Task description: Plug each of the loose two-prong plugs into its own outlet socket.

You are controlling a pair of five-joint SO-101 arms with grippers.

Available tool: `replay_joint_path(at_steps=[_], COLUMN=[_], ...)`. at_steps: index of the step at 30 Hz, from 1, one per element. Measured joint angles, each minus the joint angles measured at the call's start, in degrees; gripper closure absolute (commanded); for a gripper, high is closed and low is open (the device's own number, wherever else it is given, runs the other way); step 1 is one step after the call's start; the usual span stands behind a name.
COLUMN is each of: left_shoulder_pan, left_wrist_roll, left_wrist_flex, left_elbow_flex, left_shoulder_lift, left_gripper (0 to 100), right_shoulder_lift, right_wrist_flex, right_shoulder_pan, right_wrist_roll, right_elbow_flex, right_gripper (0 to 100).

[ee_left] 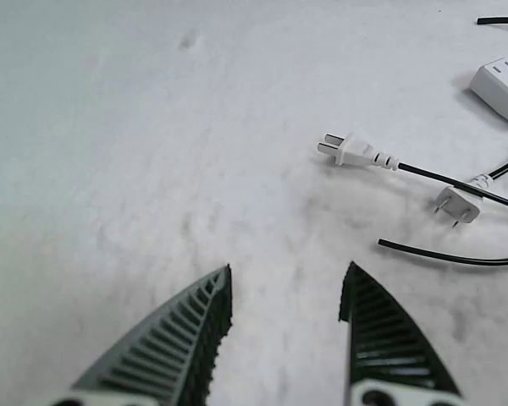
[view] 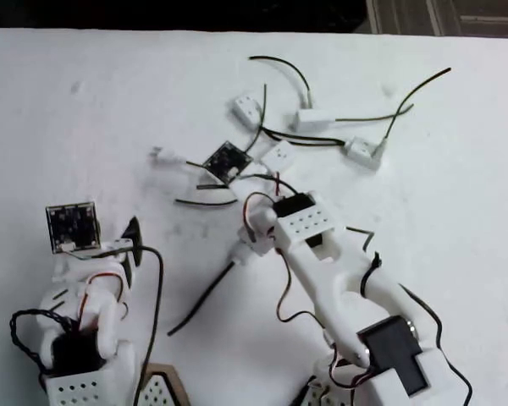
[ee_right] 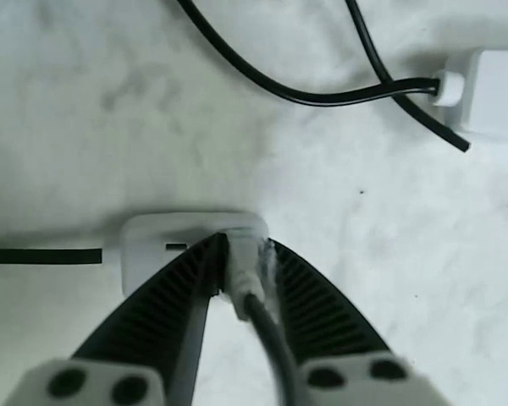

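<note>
— Where is the right tool?
— Its ridged black jaws are clamped on a white plug, which touches a boxy white socket on the mottled white desk.
— And the left tool?
— Jaws apart above the desk. A loose plug on a thin black cord lies well apart from it.

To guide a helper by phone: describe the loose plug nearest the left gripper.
On the white table, find the tangle of cords and sockets. At its left edge lies the plug, white on a black cord. It is the outermost piece, prongs pointing at bare table.
</note>
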Motion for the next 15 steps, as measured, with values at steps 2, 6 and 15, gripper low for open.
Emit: replay_joint_path(at_steps=[2, 6, 15], left_shoulder_pan=[0.0, 0.0, 0.0], left_wrist_roll=[0.0, 0.0, 0.0], left_wrist_flex=[0.0, 0.0, -0.2], left_elbow_flex=[0.0, 0.3, 0.6], left_shoulder_lift=[0.0, 0.0, 0.0], left_gripper=[78, 78, 78], right_shoulder_lift=[0.1, 1.2, 3.3], right_wrist_flex=[0.2, 2.4, 4.0], right_shoulder_pan=[0.6, 6.0, 22.0], right_wrist_roll=[0.0, 0.0, 4.9], right_elbow_flex=[-0.7, -5.5, -19.5], right_gripper=[98.0, 98.0, 98.0])
